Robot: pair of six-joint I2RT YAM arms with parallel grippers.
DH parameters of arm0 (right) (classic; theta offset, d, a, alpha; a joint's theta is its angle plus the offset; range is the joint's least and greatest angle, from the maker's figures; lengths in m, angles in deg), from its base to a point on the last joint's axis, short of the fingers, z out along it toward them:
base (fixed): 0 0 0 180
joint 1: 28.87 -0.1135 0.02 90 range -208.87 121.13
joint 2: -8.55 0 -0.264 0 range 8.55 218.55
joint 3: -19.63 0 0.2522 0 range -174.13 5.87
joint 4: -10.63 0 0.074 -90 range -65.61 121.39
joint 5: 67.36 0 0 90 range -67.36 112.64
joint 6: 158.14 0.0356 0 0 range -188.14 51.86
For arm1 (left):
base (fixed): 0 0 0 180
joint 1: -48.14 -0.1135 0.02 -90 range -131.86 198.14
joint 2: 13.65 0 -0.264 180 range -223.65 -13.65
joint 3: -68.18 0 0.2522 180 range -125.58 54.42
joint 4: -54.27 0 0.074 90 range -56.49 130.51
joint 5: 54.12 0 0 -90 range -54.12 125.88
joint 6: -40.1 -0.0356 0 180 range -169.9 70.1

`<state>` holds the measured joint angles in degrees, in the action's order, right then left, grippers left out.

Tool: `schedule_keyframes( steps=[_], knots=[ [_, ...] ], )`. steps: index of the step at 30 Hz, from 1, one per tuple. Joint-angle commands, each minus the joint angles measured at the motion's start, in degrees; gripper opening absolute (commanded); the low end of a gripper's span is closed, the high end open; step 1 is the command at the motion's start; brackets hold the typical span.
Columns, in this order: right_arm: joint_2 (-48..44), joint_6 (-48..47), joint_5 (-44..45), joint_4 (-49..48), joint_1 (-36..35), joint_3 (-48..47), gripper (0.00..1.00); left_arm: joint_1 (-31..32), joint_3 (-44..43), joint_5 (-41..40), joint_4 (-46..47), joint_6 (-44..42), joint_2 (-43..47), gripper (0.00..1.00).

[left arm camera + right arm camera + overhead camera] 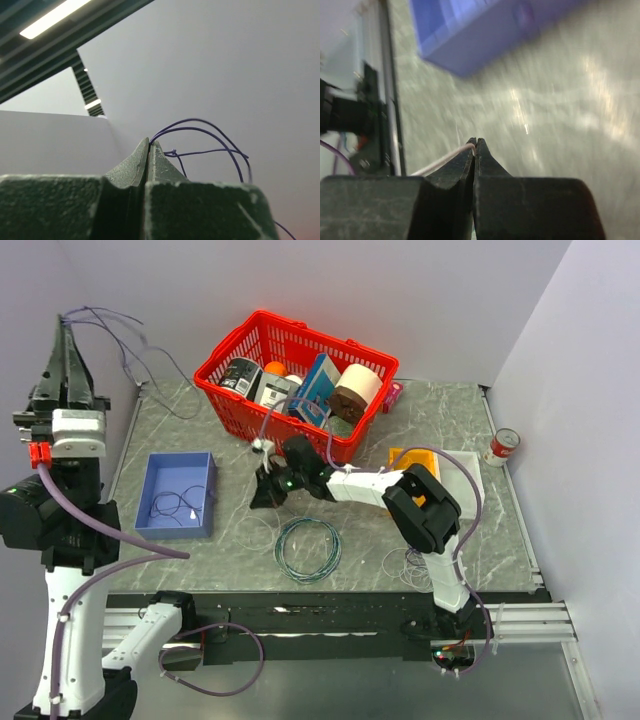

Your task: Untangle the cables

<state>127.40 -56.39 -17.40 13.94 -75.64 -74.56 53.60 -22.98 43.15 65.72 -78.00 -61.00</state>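
Overhead, a grey marbled desk [505, 540] carries a red basket [228, 340] of odds and ends at the back, a blue tray [172, 472] to the left and a neat teal ring [280, 550] of cable near the front. The left arm stands raised high beside the desk's left edge. Its left gripper [150, 142] points upward, jaws pressed together on a thin purple cable [192, 119] that loops through the air and trails down toward the basket. The right arm reaches across the middle of the desk. Its right gripper [476, 142] sits low, near the basket's front, pinching a fine white cable [446, 157]. More hair-thin loops [405, 565] lie by the right arm's base and in the tray. The step in hand looks like drawing strands apart. Done well, the pull is probably slow and steady, directed away from the basket's rim. The right pinch should not loosen, and the pull should pause if the small knot [173, 152] beside the left gripper tightens.
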Motion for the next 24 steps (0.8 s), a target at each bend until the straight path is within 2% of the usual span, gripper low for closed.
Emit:
schedule_keyframes(
  steps=[1,8,13,19,24],
  knots=[
    [-3.9,-3.9,2.9,4.4,0.4,5.1,0.00,0.1,-4.4,-5.1,-0.4,-5.1,-1.4,0.01],
    [-7.0,-6.2,5.2,6.1,0.3,8.2,0.00,0.1,-3.9,-7.1,-7.9,-5.3,-1.4,0.01],
    [-9.9,-6.0,5.8,5.0,0.3,8.4,0.00,-0.5,2.1,-11.5,-23.5,-4.9,-1.9,0.01],
    [-14.1,-8.0,5.8,4.6,0.3,9.9,0.00,-11.2,12.0,-4.1,-30.7,-1.5,-5.0,0.01],
    [-17.4,-8.6,5.2,3.7,0.2,11.5,0.00,-15.7,19.8,-1.3,-29.3,0.3,-7.0,0.01]
  ],
)
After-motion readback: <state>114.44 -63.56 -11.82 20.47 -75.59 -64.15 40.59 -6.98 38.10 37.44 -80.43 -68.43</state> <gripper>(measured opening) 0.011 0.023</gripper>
